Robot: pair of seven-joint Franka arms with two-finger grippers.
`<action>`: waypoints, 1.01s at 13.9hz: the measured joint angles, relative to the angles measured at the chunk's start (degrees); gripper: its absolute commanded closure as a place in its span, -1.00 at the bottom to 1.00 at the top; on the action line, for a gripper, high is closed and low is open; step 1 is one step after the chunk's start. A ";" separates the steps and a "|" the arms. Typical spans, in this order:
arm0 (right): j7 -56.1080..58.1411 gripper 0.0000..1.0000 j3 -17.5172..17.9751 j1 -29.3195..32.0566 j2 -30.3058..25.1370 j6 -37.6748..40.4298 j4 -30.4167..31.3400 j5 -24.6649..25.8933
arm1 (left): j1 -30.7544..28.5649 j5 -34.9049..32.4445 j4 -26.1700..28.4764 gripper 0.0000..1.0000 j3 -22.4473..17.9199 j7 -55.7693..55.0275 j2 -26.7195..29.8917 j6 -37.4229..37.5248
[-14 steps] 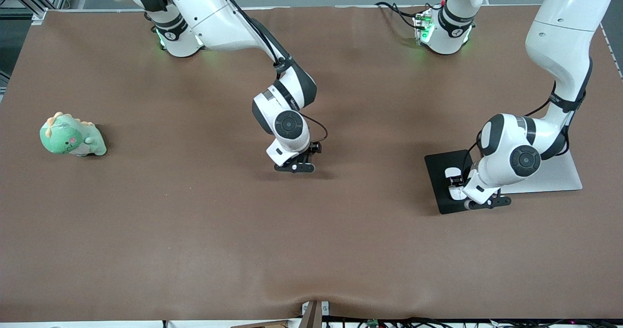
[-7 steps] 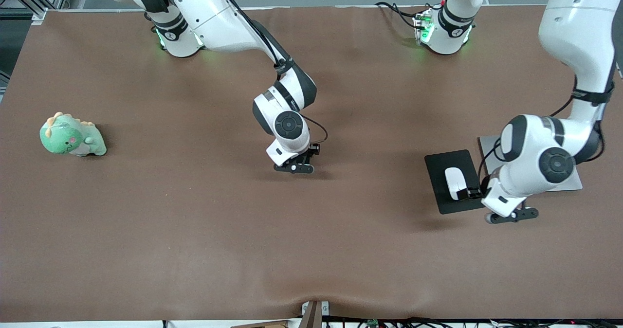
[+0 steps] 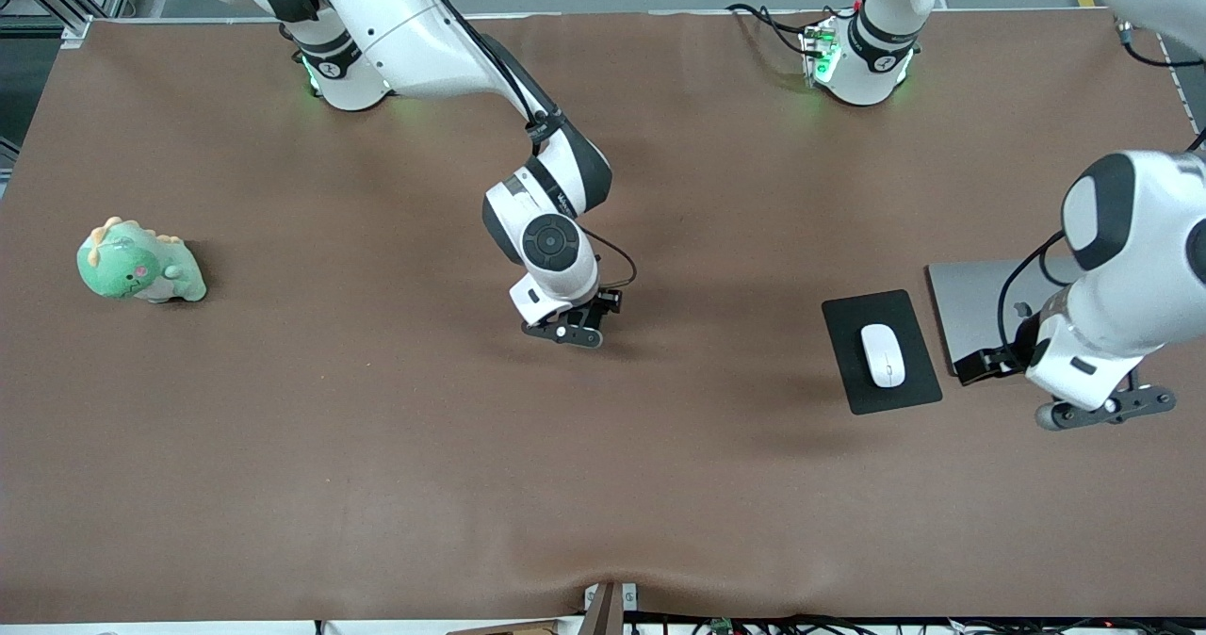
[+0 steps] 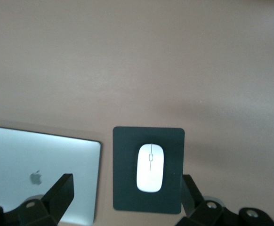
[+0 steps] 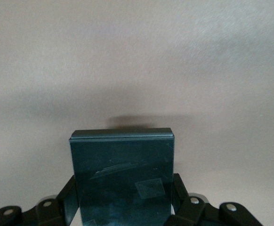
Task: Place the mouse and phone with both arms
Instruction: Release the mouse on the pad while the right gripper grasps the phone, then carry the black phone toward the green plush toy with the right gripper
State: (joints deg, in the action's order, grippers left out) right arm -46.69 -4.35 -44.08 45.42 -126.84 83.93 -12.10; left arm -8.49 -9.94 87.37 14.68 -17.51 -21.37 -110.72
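Right fingers: you see them pinching the phone by its long edges, low over the tabletop middle, so it can go down flat.
Left fingers: spread, holding nothing, up over the laptop.
Mouse: released, resting centred on the mouse pad just beside the laptop.
Plush dinosaur: well apart, uninvolved.

Both arms are glossy white with black joint bands, round black caps on the wrist joints and thin black cables looping alongside; green lights glow at their bases, and silver screws dot the black gripper fingers
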 measured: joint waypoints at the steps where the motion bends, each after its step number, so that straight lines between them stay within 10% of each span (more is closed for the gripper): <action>1: -0.04 1.00 -0.17 0.65 -0.22 0.02 -0.11 -0.01 | 0.00 0.00 -0.05 -1.00 0.01 0.00 1.47 1.50; 14: 20.98 1.00 -1.22 18.68 -9.75 10.48 5.79 0.19 | 0.00 2.49 -0.21 -1.00 1.59 0.00 18.33 17.53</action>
State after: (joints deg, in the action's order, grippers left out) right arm -25.71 -5.57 -25.40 35.67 -116.35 89.73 -11.91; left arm -8.49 -7.45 87.16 16.27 -17.51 -3.04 -93.19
